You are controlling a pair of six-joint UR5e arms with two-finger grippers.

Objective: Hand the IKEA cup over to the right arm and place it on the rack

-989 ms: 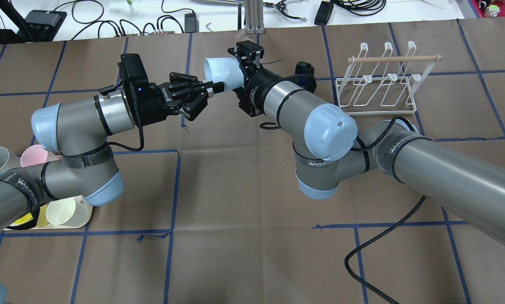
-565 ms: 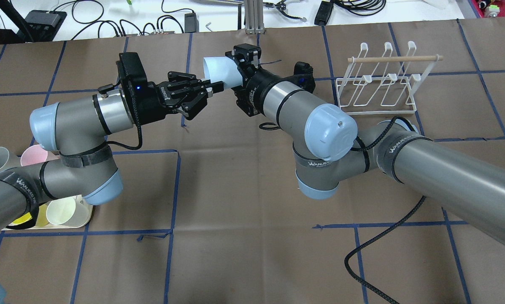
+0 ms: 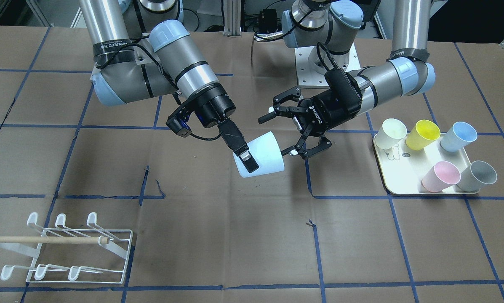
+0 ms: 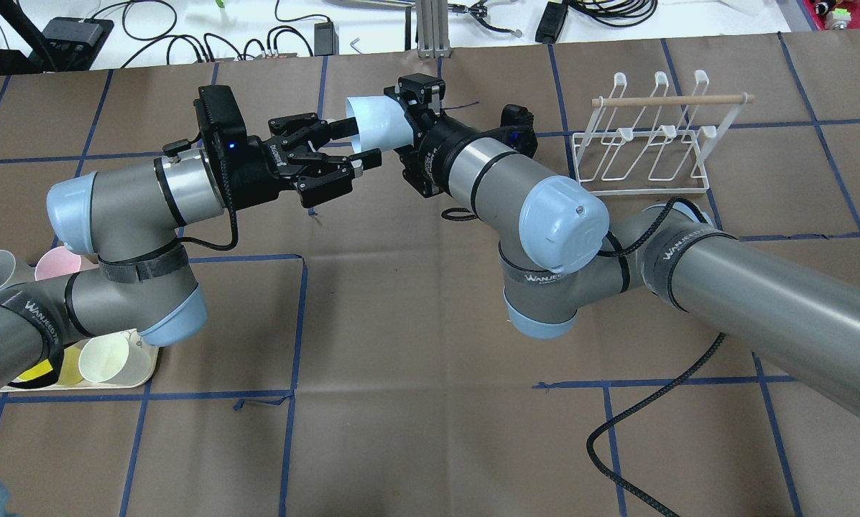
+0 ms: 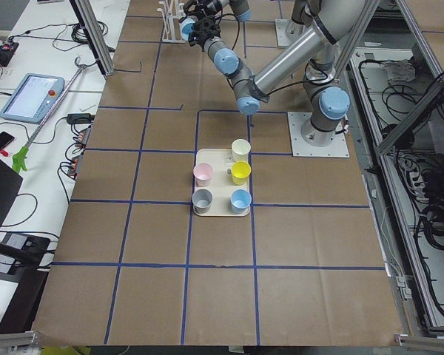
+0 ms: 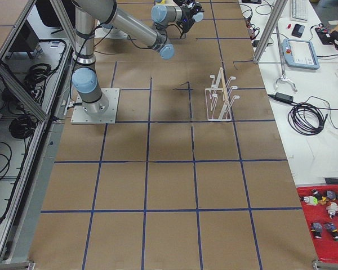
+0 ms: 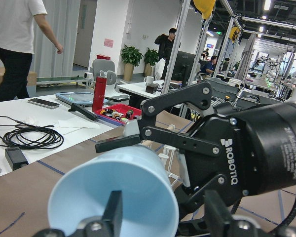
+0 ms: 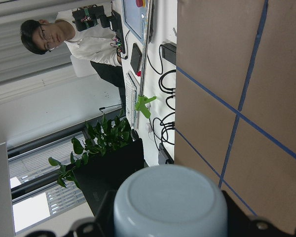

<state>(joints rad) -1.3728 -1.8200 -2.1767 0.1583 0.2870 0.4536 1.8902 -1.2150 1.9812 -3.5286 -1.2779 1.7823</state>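
Item one, as I log it from my station: pale blue plastic cup, held on its side in the air above the brown paper-covered counter, mouth toward the left arm.

Item two: right end effector, black, two-fingered, pinching that cup near its base, one finger along the outer wall.

Item three: left end effector, black, fingers spread wide at either side of the cup's rim. I cannot tell whether they touch it.

Item four: white wire rack with a wooden dowel, well apart from the cup, on the right arm's side.

Item five: cream tray carrying five plastic cups, on the left arm's side.
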